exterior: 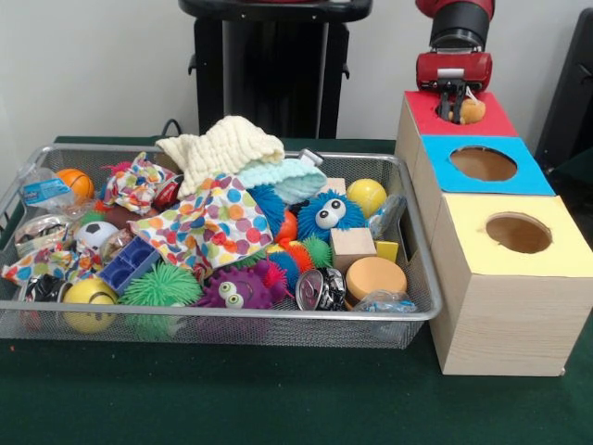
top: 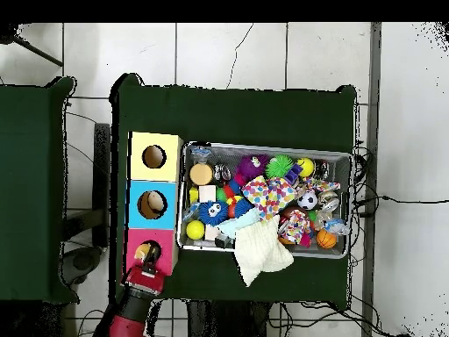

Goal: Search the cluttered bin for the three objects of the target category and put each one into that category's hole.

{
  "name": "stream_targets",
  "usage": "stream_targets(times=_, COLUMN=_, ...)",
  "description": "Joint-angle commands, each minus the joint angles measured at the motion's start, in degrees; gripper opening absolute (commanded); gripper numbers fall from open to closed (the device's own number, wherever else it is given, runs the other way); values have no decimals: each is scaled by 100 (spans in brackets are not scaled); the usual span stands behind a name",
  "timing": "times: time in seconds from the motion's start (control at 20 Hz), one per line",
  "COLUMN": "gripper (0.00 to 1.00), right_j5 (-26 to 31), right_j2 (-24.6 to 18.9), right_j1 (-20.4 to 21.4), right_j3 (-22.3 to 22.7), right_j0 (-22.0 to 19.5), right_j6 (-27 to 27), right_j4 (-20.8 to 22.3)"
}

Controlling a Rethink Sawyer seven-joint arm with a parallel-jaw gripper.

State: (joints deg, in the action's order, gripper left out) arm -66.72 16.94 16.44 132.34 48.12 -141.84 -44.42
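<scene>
My gripper (exterior: 453,109) hangs low over the round hole of the red-topped box (exterior: 496,120), at the far end of a row of three boxes. A small tan-orange object (exterior: 473,111) sits right beside the gripper tip at the hole's rim; whether it is held or resting there I cannot tell. From above, the gripper (top: 146,261) covers part of the red box (top: 135,248). The wire bin (exterior: 232,315) is packed with toys: a yellow ball (exterior: 367,196), a blue fuzzy toy with eyes (exterior: 326,213), a wooden cube (exterior: 352,247), and a tan disc (exterior: 375,276).
The blue-topped box (exterior: 533,181) and the yellow-topped box (exterior: 565,250) each show a round hole. A cream cloth (exterior: 222,146) and a polka-dot cloth (exterior: 208,222) drape over the toys. In the overhead view the cream cloth (top: 260,250) hangs over the bin's edge.
</scene>
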Motion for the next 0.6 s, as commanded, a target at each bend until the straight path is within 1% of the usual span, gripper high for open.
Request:
stream_targets(times=0.05, gripper=0, right_j5=2316, right_j2=-1629, right_j1=-915, right_j3=-150, right_j0=-490, right_j6=-222, right_j4=997)
stream_targets(times=0.3, gripper=0, right_j5=3097, right_j2=-1635, right_j1=-127, right_j3=292, right_j0=-847, right_j6=258, right_j4=1547)
stream_targets(times=0.45, gripper=0, right_j5=3503, right_j2=-1685, right_j1=388, right_j3=563, right_j0=-1198, right_j6=239, right_j4=2000)
stream_targets(times=0.6, gripper=0, right_j5=3777, right_j2=-1698, right_j1=696, right_j3=684, right_j0=-1465, right_j6=148, right_j4=2381)
